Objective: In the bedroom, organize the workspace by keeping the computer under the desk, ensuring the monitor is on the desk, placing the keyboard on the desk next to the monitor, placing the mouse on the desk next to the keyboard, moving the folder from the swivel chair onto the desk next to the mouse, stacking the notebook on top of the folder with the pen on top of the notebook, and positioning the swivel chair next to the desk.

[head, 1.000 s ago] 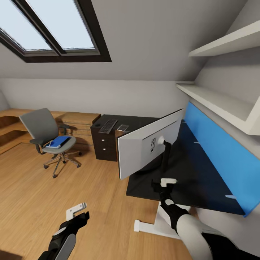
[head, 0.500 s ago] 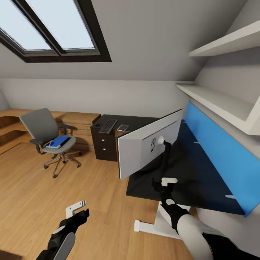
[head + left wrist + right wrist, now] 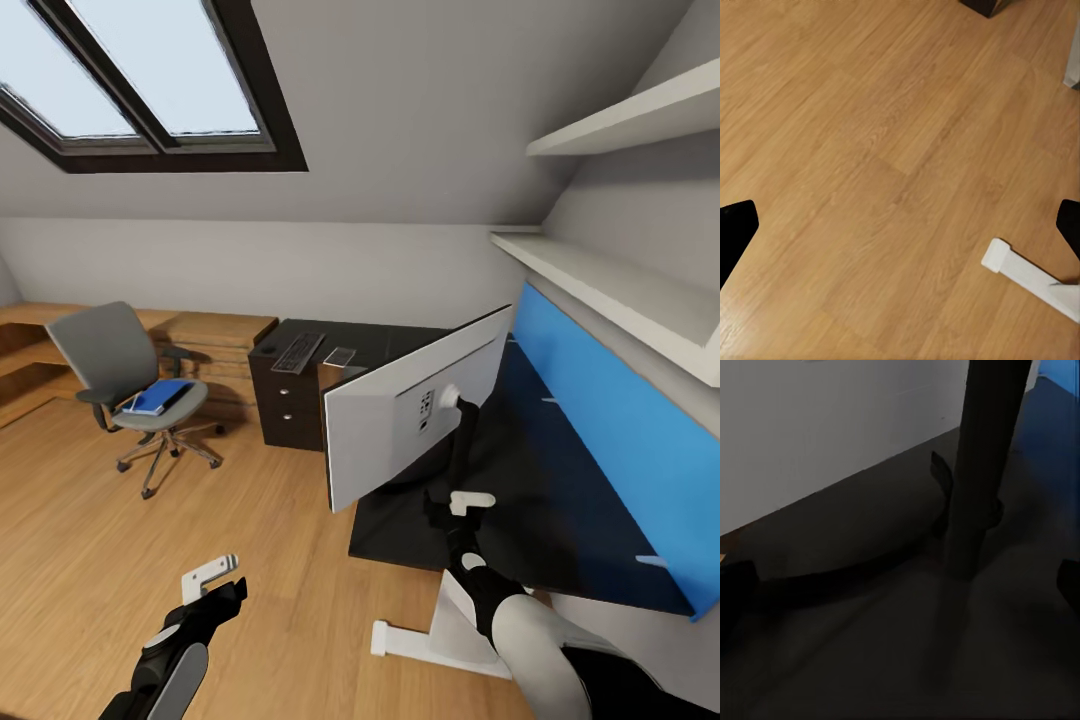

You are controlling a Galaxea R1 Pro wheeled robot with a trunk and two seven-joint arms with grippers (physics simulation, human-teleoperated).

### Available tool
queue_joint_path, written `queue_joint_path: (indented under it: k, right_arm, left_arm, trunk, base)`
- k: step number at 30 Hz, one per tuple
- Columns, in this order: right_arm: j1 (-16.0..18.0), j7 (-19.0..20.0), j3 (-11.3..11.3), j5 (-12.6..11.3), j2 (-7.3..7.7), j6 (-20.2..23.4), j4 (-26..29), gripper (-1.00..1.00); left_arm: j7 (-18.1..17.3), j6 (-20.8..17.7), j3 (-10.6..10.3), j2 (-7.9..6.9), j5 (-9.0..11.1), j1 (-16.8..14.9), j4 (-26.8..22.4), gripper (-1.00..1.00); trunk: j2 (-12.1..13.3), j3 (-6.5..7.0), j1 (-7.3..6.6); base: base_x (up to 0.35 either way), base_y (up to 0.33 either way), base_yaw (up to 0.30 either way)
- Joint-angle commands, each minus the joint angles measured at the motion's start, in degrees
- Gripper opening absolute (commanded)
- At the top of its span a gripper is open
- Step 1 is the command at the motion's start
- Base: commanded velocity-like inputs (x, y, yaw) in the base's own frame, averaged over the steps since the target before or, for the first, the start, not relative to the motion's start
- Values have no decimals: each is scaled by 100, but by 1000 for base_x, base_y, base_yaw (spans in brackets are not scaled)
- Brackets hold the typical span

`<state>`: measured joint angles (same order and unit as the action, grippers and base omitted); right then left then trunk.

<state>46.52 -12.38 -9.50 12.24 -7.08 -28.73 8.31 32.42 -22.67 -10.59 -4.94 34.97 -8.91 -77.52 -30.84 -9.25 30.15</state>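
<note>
monitor [image 3: 415, 415] stands on dark desk [image 3: 560, 500], back facing camera, long side running from 8 to 2 o'clock. right gripper [image 3: 458, 510] just at its pole, jaws spread wide, holding nothing. left gripper [image 3: 215, 585] over wood floor [image 3: 150, 560], jaws wide too. folder [image 3: 158, 395] on swivel chair [image 3: 125, 385] at 10 o'clock. keyboard [image 3: 298, 351] on dark cabinet [image 3: 290, 405] beyond.

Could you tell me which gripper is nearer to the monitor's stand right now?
The right. The right gripper sits over the desk just in front of the monitor's stand; the left gripper hangs over the wood floor, off to the side.
</note>
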Motion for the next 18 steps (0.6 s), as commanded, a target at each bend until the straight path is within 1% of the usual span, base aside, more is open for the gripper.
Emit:
queue_joint_path:
  k: [1,4,5,8,9,13,18]
  right_arm:
    - [6,-60,-46,55,-3,-9,-9,100]
    - [6,-156,-51,-17,-4,1,-16,100]
    - [7,-632,-47,-299,2,3,-20,100]
    - [7,-643,-31,-456,8,-36,-19,100]
    - [6,-648,-12,-558,8,-191,-20,100]
    - [6,-650,-3,-600,6,-453,-36,100]
    - [6,-651,0,-613,6,-606,-45,100]
  left_arm:
    - [51,-9,-15,-7,45,-6,-8,100]
    - [48,-9,-20,-7,45,-6,-8,100]
    - [46,-9,-17,-7,45,-6,-9,100]
    - [48,-9,-15,-7,45,-6,-9,100]
    - [47,-9,-14,-9,45,-6,-9,100]
    - [48,-10,-14,-8,45,-6,-9,100]
    - [48,-9,-14,-7,45,-6,-9,100]
  trunk:
    - [-10,-11,3]
    - [-10,-11,3]
    - [-10,-11,3]
    - [-10,-11,3]
    - [-10,-11,3]
    - [-10,-11,3]
    - [-10,-11,3]
  base:
    - [112,72,0]
    - [186,172,0]
    - [64,92,0]
    - [42,60,0]
    - [13,19,0]
    - [8,11,0]
    - [2,3,-8]
